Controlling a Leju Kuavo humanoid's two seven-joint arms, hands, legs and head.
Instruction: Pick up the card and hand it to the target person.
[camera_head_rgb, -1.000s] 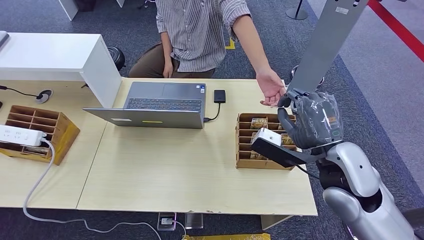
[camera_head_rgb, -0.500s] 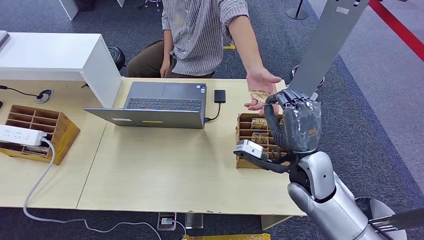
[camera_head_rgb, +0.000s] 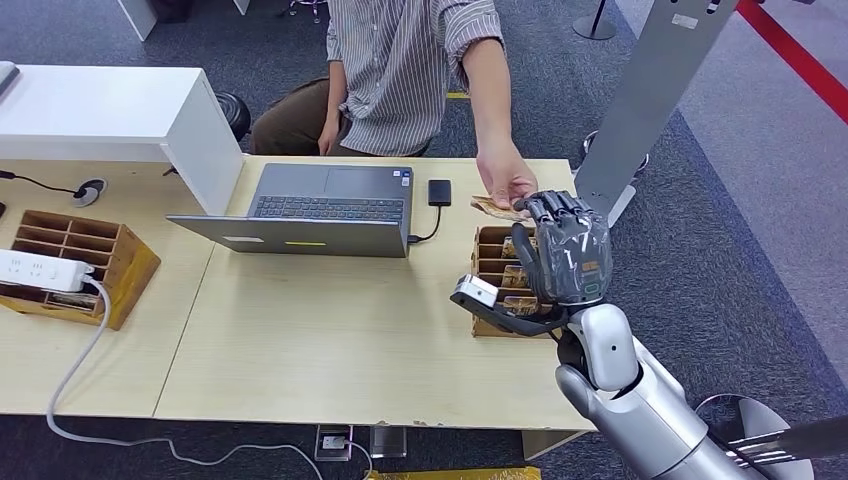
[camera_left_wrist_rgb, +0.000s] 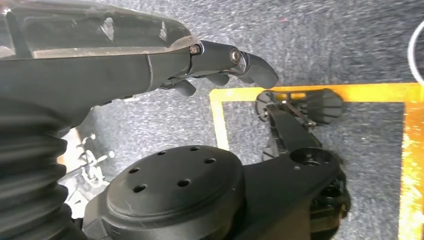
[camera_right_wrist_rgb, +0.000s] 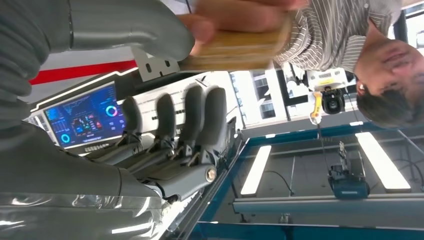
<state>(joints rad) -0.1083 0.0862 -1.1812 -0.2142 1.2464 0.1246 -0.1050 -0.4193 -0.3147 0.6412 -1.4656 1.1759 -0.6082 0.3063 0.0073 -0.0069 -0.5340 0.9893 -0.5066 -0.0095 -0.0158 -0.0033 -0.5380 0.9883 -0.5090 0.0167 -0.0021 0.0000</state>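
One long light-wood table (camera_head_rgb: 330, 340), spanning the frame. One person (camera_head_rgb: 400, 70) seated at 12 o'clock behind it, striped shirt, one arm stretched toward 2 o'clock. One white box-shaped unit (camera_head_rgb: 110, 110) at 10 o'clock. One open laptop (camera_head_rgb: 320, 205) near table centre, cabled to one small black box (camera_head_rgb: 439, 192) just beside it at 1 o'clock. Two wooden compartment organisers: one (camera_head_rgb: 85, 262) at 9 o'clock carrying one white power strip (camera_head_rgb: 40, 270), one (camera_head_rgb: 497, 270) at 3 o'clock with cards in its slots, partly hidden by the robot hand. One silver right arm rising from 5 o'clock; right hand (camera_head_rgb: 562, 250) raised upright over the 3 o'clock organiser, back of hand toward the camera, fingers upward. One card (camera_head_rgb: 497, 208), tan, at the right hand's fingertips, pinched by person's hand (camera_head_rgb: 507, 185) from the far side. In right wrist view, card (camera_right_wrist_rgb: 235, 50) between grey thumb (camera_right_wrist_rgb: 135, 32) and person's fingers, thumb touching its near end; dark fingers (camera_right_wrist_rgb: 185, 120) straight, off the card. The robot does not have the card clamped. Left hand (camera_left_wrist_rgb: 220, 65) hanging over grey carpet, fingers extended, nothing in them.
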